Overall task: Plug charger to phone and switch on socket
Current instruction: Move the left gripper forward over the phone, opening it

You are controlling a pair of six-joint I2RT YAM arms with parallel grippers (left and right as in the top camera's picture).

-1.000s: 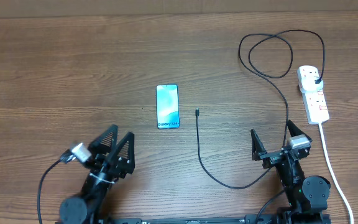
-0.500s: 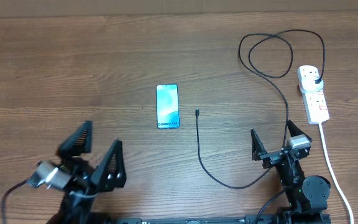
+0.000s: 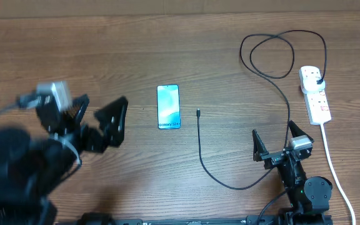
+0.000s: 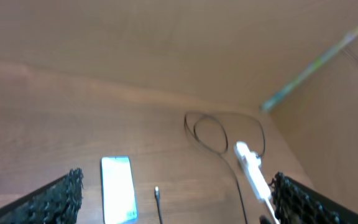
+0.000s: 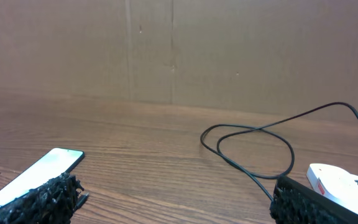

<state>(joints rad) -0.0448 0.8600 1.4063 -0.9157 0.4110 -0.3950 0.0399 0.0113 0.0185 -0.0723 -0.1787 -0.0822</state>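
Observation:
The phone (image 3: 169, 107) lies flat mid-table with its light-blue screen up; the left wrist view also takes in the phone (image 4: 118, 188). The charger (image 3: 200, 147) ends in a small connector tip just right of the phone, then curves round, loops at the back and ends in a black plug (image 3: 318, 80) seated in the white socket (image 3: 315, 94) at the right. My left gripper (image 3: 99, 115) hangs open and blurred, raised left of the phone. Open and empty, my right gripper (image 3: 272, 140) sits near the front edge, inside the cable's curve. Through the right wrist camera I see the phone (image 5: 33, 177), the charger loop (image 5: 253, 146) and the socket (image 5: 347, 183).
The socket's thick white lead (image 3: 335, 172) runs from the strip to the front right edge. A brown cardboard wall (image 5: 166, 50) closes the back of the table. The left arm's bulk (image 3: 17, 169) covers the front left area.
My left arm has lifted from the front edge and swung up and left, its open gripper now level with the phone. The right arm, phone, charger and socket have stayed put.

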